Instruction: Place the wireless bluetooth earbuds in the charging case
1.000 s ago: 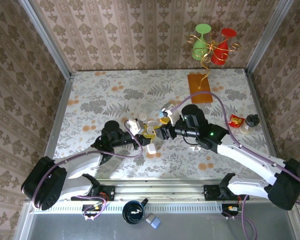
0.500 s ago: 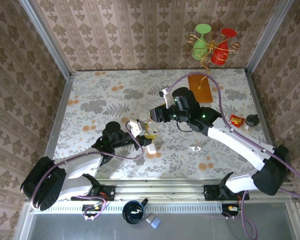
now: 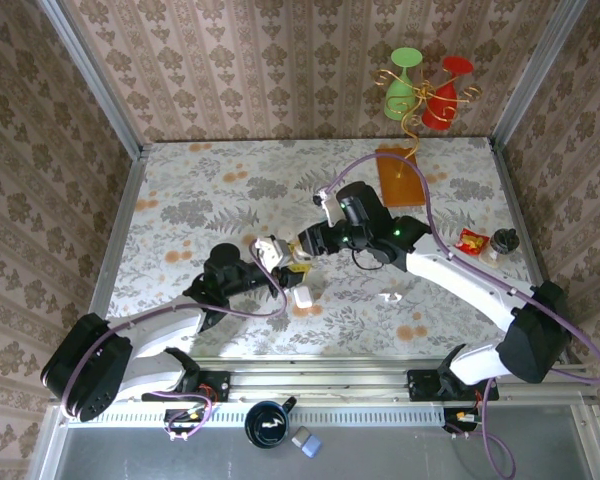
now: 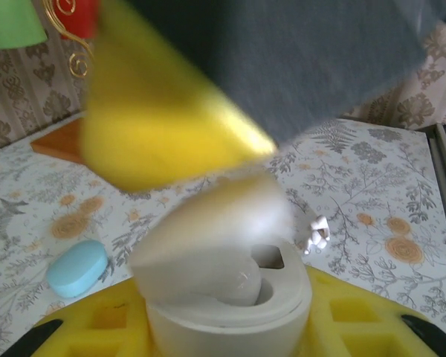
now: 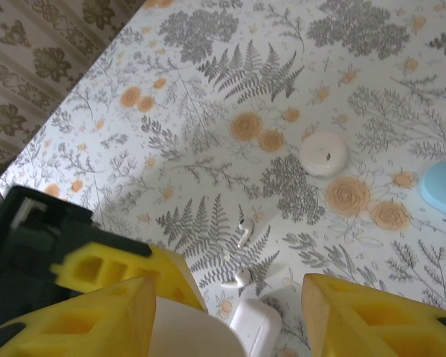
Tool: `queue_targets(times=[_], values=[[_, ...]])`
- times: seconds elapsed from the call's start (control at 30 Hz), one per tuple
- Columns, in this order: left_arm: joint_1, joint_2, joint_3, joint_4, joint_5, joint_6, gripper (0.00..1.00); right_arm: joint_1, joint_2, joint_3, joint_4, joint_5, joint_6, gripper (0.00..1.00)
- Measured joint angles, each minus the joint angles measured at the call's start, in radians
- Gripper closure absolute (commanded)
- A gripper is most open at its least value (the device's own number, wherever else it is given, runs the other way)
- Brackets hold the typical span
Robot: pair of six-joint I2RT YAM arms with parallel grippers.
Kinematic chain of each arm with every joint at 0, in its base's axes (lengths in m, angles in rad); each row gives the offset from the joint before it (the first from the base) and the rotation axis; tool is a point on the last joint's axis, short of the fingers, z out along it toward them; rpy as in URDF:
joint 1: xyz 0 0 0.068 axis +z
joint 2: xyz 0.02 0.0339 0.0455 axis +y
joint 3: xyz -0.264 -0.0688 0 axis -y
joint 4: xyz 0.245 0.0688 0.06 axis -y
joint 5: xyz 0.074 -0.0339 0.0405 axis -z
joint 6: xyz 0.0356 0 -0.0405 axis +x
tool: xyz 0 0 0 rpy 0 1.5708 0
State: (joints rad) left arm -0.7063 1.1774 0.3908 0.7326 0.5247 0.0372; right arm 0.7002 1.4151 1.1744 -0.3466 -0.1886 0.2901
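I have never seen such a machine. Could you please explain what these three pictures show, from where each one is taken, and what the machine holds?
These are two robot arms bolted at the near edge of a table, each ending in a two-finger gripper with yellow pads. The wide picture looks down from above and behind them. The other two come from a camera on each wrist.

The left gripper holds a white charging case with its lid open. The right gripper is open and hovers close to it.

On the flowered table lie small white earbuds, a round white case, a blue oval case and a white boxy case. At the far edge stand an orange board and green and red glasses.
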Motion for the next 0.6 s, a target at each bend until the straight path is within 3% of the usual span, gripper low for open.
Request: queue_targets(times=[0.3,0.43,0.6], values=[[0.0,-0.014,0.0,0.02,-0.065,0.0,0.82,-0.018,-0.108,-0.057,0.004,-0.019,0.029,0.29],[0.0,-0.018,0.0,0.038,-0.082,-0.005,0.82,-0.093,-0.195,-0.116,0.078,-0.097,0.133,0.2],[0.0,-0.016,0.003,0.101,-0.105,-0.028,0.82,-0.185,-0.254,-0.204,0.191,-0.219,0.319,0.19]])
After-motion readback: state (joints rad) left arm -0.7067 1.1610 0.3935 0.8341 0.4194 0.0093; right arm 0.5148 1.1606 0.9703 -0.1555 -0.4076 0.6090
